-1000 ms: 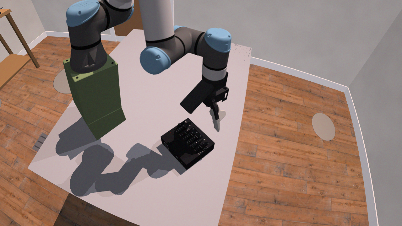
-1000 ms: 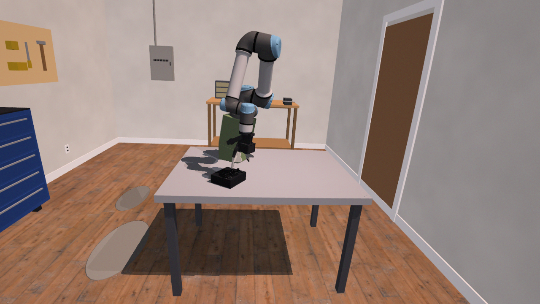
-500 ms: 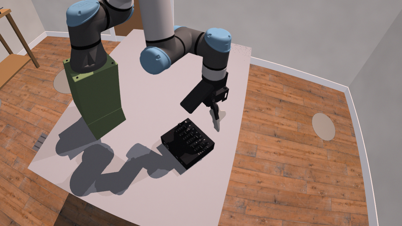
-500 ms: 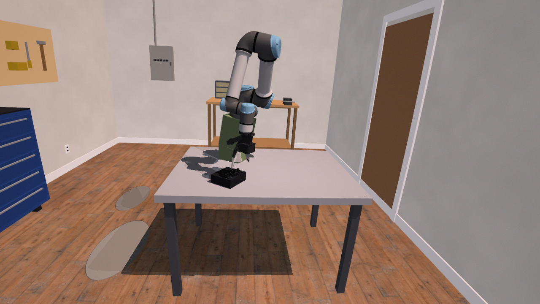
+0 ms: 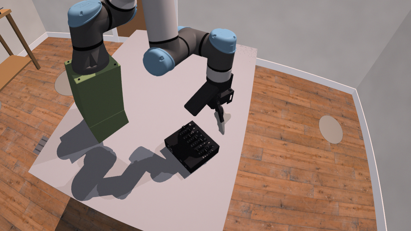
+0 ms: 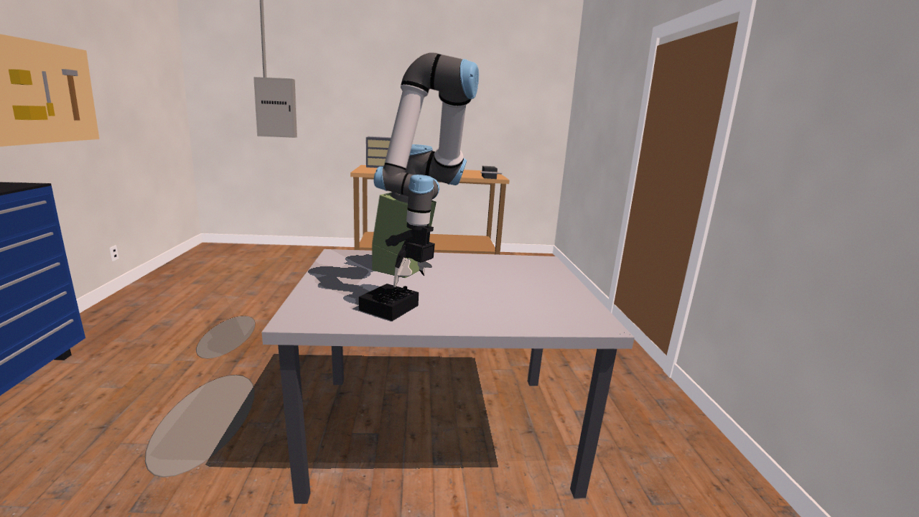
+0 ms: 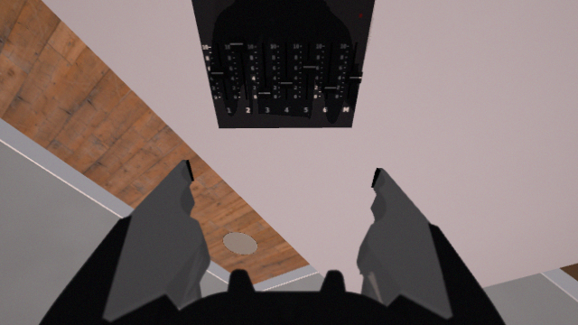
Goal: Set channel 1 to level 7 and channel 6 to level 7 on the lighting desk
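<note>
The claw (image 5: 224, 125) (image 6: 409, 279) (image 7: 284, 165) is wide open, with nothing between its two fingers. It points downward above the table (image 5: 143, 115) (image 6: 507, 295) (image 7: 452, 149), apart from the lighting desk (image 5: 191, 147) (image 6: 389, 301) (image 7: 284, 121). The desk is a black box lying flat on the table, near the claw and toward one long side of the tabletop.

In the wrist view, the channel 1 slider (image 7: 217, 72) sits around the middle of its travel and the channel 6 slider (image 7: 330, 88) sits low, well short of 7. Channel 2's slider (image 7: 236, 43) is at the top and channel 3's (image 7: 264, 93) is near the bottom. Exact levels are hard to read.

Farther out, the arm (image 5: 161, 22) (image 6: 403, 128) bends up and back to a green stand (image 5: 100, 100) (image 6: 385, 240). Behind it is a wooden workbench (image 6: 360, 172). Blue drawers (image 6: 29, 283) and a brown door (image 6: 674, 179) flank the room.

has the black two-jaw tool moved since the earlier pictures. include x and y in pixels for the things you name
No. In the top view the black two-jaw tool (image 5: 222, 133) (image 6: 395, 284) (image 7: 284, 165) hangs in the same place beside the black box-shaped lighting desk (image 5: 190, 148) (image 6: 388, 301) (image 7: 285, 118), no nearer or farther.
</note>
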Robot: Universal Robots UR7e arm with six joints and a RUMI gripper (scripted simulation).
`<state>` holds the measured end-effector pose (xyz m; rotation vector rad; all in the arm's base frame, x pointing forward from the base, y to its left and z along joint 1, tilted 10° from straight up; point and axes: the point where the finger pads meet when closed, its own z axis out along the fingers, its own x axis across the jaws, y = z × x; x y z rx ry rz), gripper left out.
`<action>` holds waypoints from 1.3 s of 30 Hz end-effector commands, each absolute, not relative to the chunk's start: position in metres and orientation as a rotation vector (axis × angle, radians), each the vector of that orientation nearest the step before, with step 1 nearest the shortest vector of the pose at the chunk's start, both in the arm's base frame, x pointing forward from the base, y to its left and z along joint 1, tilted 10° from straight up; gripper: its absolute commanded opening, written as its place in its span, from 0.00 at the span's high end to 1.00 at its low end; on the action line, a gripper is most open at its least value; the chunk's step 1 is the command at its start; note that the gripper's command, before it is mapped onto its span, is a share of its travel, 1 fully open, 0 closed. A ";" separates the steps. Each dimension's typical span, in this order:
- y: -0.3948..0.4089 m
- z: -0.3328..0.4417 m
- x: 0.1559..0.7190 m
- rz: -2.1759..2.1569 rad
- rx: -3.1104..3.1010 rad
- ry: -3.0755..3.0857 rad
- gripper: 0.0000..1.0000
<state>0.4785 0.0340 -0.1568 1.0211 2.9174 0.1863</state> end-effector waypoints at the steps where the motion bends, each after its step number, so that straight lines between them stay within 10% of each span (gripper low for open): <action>1: 0.035 -0.157 0.480 0.188 1.025 2.914 0.00; 39: 0.034 -0.153 0.474 0.202 1.490 2.729 0.00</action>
